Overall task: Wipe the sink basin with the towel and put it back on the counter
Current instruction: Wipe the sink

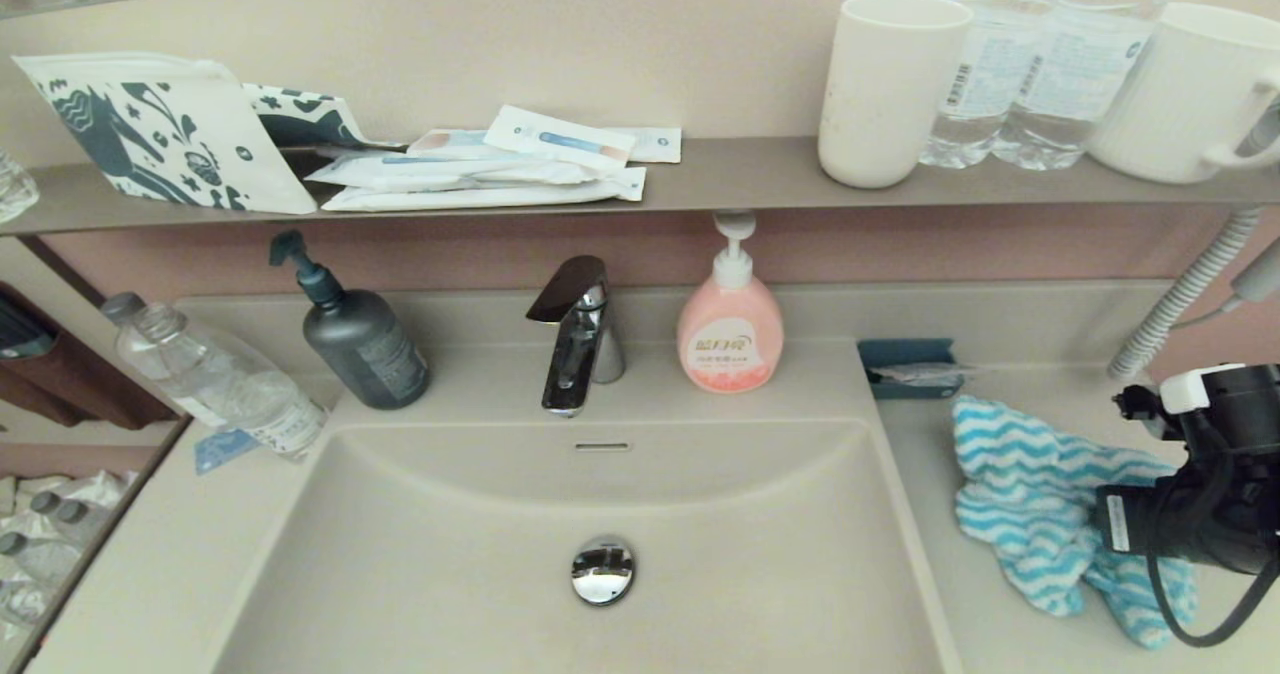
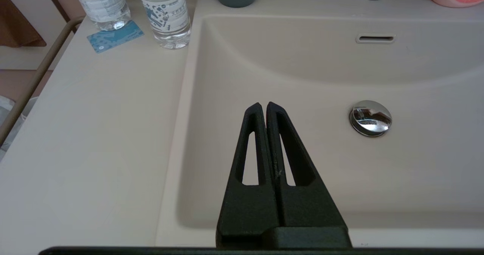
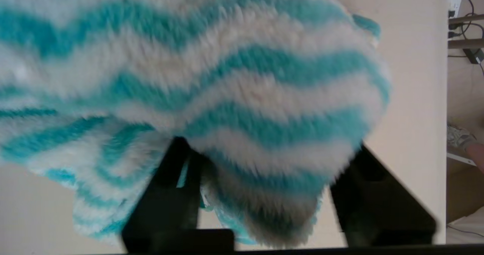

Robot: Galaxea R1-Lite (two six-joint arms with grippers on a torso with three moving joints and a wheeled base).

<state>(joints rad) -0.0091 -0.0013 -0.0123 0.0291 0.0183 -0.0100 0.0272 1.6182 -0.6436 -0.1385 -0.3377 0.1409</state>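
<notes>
The turquoise and white zigzag towel point(image 1: 1030, 494) lies crumpled on the beige counter point(image 1: 930, 594), right of the sink basin point(image 1: 450, 554). My right arm point(image 1: 1200, 514) hangs over the towel's right part and hides its own fingers in the head view. In the right wrist view my right gripper point(image 3: 269, 143) is open, its fingers set wide on either side of a raised fold of the towel point(image 3: 234, 96). My left gripper point(image 2: 263, 105) is shut and empty above the basin's point(image 2: 321, 77) near left part, left of the chrome drain plug point(image 2: 370, 118).
Behind the basin stand a chrome faucet point(image 1: 578, 334), a pink soap bottle point(image 1: 730, 329) and a dark pump bottle point(image 1: 360, 339). A water bottle point(image 1: 215, 374) stands on the left counter. A small blue tray point(image 1: 910, 366) sits behind the towel. A grey hose point(image 1: 1180, 299) hangs at right.
</notes>
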